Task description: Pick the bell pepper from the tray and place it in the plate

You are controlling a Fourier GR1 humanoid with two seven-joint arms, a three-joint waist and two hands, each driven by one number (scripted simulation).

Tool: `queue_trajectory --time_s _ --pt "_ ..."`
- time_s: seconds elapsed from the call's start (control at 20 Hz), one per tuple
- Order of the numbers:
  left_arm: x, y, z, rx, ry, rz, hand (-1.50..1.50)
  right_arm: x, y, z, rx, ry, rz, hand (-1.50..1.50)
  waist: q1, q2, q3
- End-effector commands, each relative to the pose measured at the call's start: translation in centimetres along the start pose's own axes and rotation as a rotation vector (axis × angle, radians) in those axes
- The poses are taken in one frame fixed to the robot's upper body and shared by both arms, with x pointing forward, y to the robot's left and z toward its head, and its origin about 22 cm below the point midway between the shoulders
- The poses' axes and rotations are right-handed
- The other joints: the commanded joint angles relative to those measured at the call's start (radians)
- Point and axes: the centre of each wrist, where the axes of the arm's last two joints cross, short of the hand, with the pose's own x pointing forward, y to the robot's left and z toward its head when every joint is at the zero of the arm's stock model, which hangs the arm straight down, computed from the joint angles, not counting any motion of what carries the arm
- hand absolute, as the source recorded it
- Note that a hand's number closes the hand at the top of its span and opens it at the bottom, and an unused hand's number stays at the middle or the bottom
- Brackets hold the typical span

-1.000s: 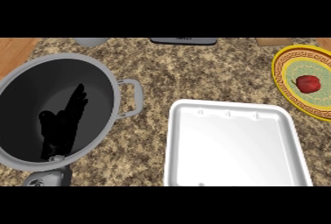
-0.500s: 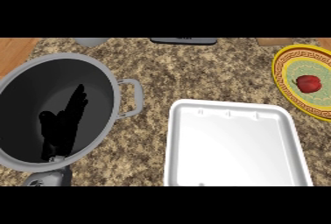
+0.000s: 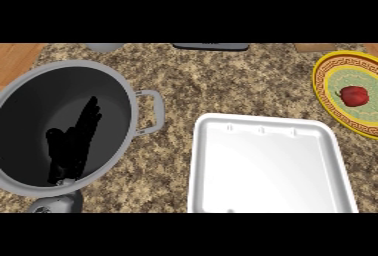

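Head view shows the pepper (image 3: 355, 95) on the plate (image 3: 329, 75), far right of the straight-fingered, empty left hand (image 3: 74, 142).

Lit evenly and brightly | soft sheen on white tray (image 3: 270, 167) floor | dark pot (image 3: 63, 125) interior swallowing black left hand (image 3: 74, 142) | faint shadows on speckled counter (image 3: 221, 80) | no blur

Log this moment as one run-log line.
bell pepper: on plate | tray: holds nothing | left hand: open, over pot | right hand: not in view | step: placement done
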Motion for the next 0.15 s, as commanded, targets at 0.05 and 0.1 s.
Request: queue_trajectory --time_s 0.05,0.1 --pt "-1.44 -0.58 -0.28 -0.021 0.078 0.019 0.00 0.36 -1.17 0.23 -0.037 0.012 0.027 -1.50 0.001 0.014 -0.007" --pt "-1.31 -1.21 -0.10 -0.030 0.067 0.021 0.00 -0.27 -0.64 0.62 -0.022 0.015 0.032 -1.50 -0.001 0.013 -0.007"
